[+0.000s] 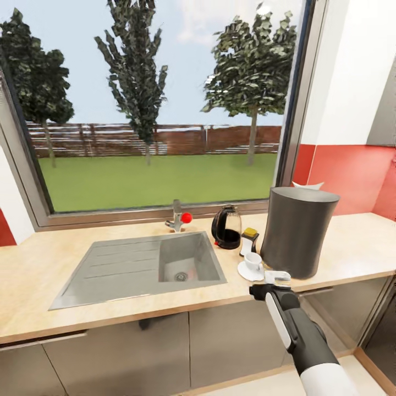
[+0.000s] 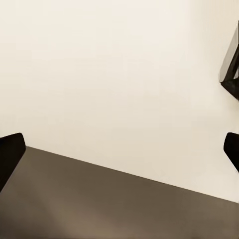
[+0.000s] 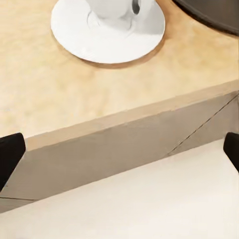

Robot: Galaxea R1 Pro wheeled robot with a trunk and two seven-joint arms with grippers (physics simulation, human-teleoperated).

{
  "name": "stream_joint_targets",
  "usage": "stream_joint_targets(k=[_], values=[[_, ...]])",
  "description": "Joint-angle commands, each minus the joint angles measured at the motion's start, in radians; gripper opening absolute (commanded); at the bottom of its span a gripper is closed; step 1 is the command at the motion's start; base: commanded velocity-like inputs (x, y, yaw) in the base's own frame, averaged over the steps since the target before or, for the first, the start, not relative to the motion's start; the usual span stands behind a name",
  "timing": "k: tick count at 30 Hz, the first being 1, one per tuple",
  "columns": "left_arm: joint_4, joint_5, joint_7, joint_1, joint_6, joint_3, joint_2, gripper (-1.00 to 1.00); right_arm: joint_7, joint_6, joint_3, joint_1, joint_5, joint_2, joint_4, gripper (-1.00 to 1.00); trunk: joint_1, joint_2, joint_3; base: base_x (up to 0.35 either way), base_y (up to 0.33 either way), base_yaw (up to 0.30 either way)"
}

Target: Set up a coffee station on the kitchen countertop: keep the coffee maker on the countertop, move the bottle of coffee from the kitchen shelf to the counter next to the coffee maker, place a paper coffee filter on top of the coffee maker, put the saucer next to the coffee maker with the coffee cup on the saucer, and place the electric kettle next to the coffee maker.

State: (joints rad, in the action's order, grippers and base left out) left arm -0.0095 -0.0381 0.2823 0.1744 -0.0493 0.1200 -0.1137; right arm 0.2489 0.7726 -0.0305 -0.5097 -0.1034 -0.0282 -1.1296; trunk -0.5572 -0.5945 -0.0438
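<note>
While both claws gape empty, the round white cup [image 1: 254, 259] sits on its saucer [image 1: 246, 272].

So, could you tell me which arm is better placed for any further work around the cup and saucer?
The right. Its hand hangs open at the counter edge just before the saucer and cup; the left wrist view faces the pale floor and a cabinet front.

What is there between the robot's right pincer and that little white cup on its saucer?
Nothing visible. The right pincer hovers at the front edge of the light wooden countertop, open, just in front of the small white coffee cup on its round white saucer. The tall dark grey cylindrical coffee maker stands to the side.
</note>
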Motion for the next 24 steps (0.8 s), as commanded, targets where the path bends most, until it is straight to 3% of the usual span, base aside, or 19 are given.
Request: stream_joint_targets(k=[1,2,5,10,12,14,16,17,21,24], values=[[-0.001,-0.004,-0.001,-0.001,-0.006,0.005,0.0,1.0,0.009,0.002,-0.001,-0.001,-0.011,0.0,0.051,1.0,0.0,-0.001,0.0,-0.062,0.01,0.0],[-0.001,-0.002,-0.002,-0.004,-0.01,0.005,0.0,1.0,0.009,-0.001,-0.001,-0.001,-0.011,0.0,0.13,1.0,0.0,-0.001,0.002,-0.032,0.005,0.0],[-0.004,0.0,-0.003,-0.006,-0.015,0.005,0.001,1.0,0.009,-0.021,0.0,-0.001,-0.012,0.001,0.252,1.0,0.0,-0.001,0.006,-0.014,0.002,0.0],[-0.017,0.002,-0.007,-0.007,-0.021,0.003,0.0,1.0,0.005,-0.191,-0.001,0.0,-0.012,0.001,0.516,1.0,0.0,-0.001,0.014,-0.001,0.0,0.0],[-0.018,0.001,-0.008,-0.007,-0.022,0.003,0.0,1.0,0.004,-0.307,-0.002,0.0,-0.011,0.0,0.648,1.0,0.0,-0.001,0.017,0.0,0.0,0.0],[-0.019,0.001,-0.008,-0.007,-0.023,0.003,0.001,1.0,0.003,-0.512,-0.005,0.0,-0.008,-0.001,0.861,1.0,0.0,-0.001,0.02,0.0,0.0,0.0],[-0.022,0.001,-0.008,-0.007,-0.023,0.003,0.002,1.0,0.003,-0.618,-0.006,0.0,0.0,-0.001,0.992,1.0,0.0,-0.001,0.023,0.0,0.0,0.0],[-0.028,0.001,-0.008,-0.007,-0.024,0.003,0.002,1.0,0.002,-0.671,-0.006,0.002,0.018,0.0,1.049,1.0,0.0,-0.001,0.025,0.0,0.0,0.0],[-0.039,0.0,-0.014,-0.007,-0.078,0.003,0.004,1.0,-0.072,-0.797,-0.005,0.122,0.198,0.009,1.098,1.0,0.0,-0.001,0.031,0.0,0.0,0.0],[-0.046,0.001,-0.016,-0.007,-0.09,0.003,0.013,1.0,-0.104,-0.818,-0.005,0.207,0.246,0.014,1.103,1.0,0.0,-0.001,0.036,0.0,0.0,0.0]])
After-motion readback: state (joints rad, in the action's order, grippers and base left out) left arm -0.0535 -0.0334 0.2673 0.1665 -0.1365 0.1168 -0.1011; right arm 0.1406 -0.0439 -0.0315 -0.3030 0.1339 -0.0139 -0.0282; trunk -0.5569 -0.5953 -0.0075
